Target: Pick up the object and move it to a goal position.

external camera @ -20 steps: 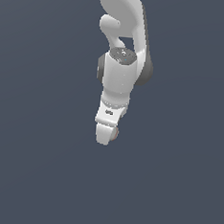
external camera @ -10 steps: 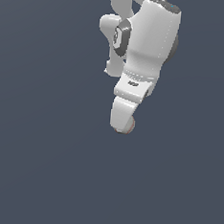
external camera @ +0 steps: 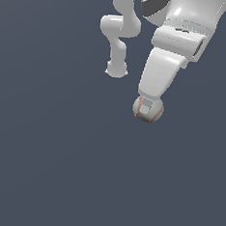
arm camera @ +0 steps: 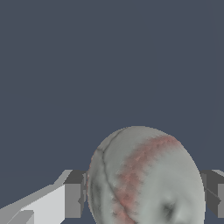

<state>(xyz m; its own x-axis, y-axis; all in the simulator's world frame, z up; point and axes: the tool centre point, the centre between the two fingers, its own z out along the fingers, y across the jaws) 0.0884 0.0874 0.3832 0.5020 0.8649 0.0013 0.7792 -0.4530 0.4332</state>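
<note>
Wrist view: pincer [arm camera: 144, 192] clenched on the ball [arm camera: 144, 179], a pad at 3 and at 9 o'clock of it — we see it held at the fingertips. Risk: round ball, narrow contact — a quick swing may slip it out.

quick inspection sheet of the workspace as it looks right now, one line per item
surface: plain dark grey-blue ground, no edge or markings visible
job's things: ball with red stitching, sitting between the gripper's fingers; goal marker nothing seen
clutter: nothing seen
grippers: gripper closed on the ball; in the wrist view one finger presses each side of the ball
cables: nothing seen
surroundings: the arm's white links and base towards the top of the exterior view; otherwise uniform background; whether the ball touches the ground cannot be told
</note>
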